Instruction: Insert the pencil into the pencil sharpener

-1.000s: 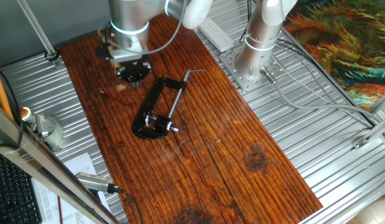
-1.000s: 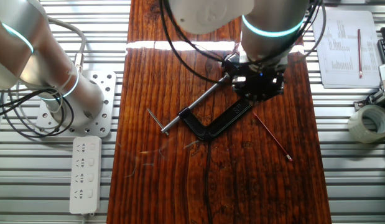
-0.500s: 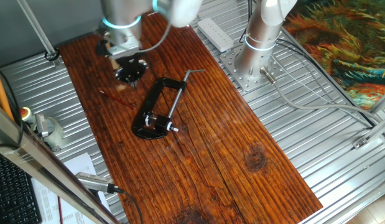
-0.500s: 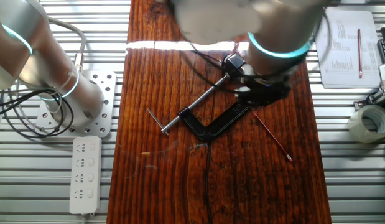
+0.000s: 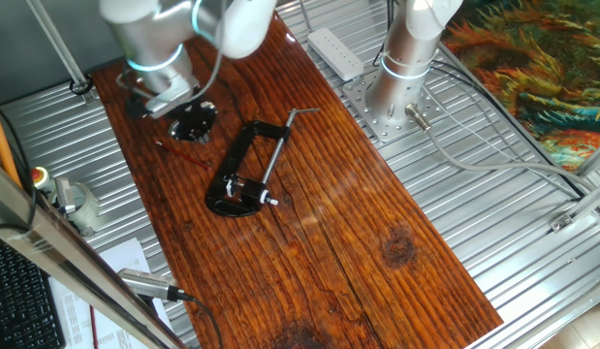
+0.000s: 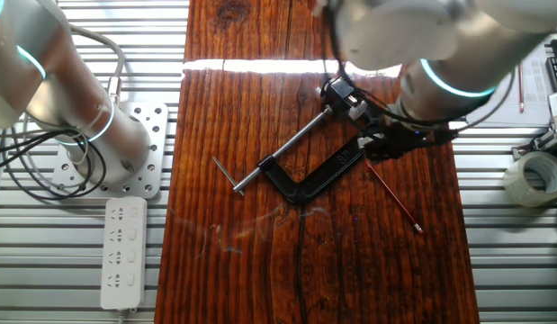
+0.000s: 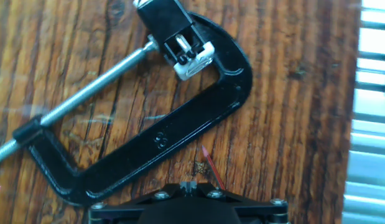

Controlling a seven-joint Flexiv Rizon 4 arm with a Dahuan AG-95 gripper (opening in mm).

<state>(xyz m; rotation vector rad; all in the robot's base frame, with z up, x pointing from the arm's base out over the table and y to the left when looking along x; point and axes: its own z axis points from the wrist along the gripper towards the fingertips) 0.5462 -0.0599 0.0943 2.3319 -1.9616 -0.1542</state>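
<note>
The pencil [image 6: 395, 198] is a thin dark-red stick lying flat on the wooden board, just right of the black C-clamp [image 6: 314, 175]. In the hand view only its short red end [image 7: 211, 166] shows, beside the clamp's frame [image 7: 161, 140]. The pencil sharpener [image 7: 191, 48] is a small dark block with silvery parts, held in the clamp's jaw; it also shows in the other fixed view [image 6: 348, 97]. My gripper [image 6: 386, 144] hovers over the pencil's near end, fingertips together and empty [image 7: 189, 185]. In one fixed view it [image 5: 191, 121] is left of the clamp [image 5: 236, 155].
A second arm's base [image 6: 125, 148] is bolted left of the board, with a power strip [image 6: 123, 247] below it. A tape roll [image 6: 534, 175] and papers [image 6: 498, 72] lie to the right. The board's edge and metal slats [image 7: 372, 93] show at the right of the hand view.
The arm has swung away from over the clamp's head toward the pencil side of the board. The clamp, sharpener and pencil have not moved.
</note>
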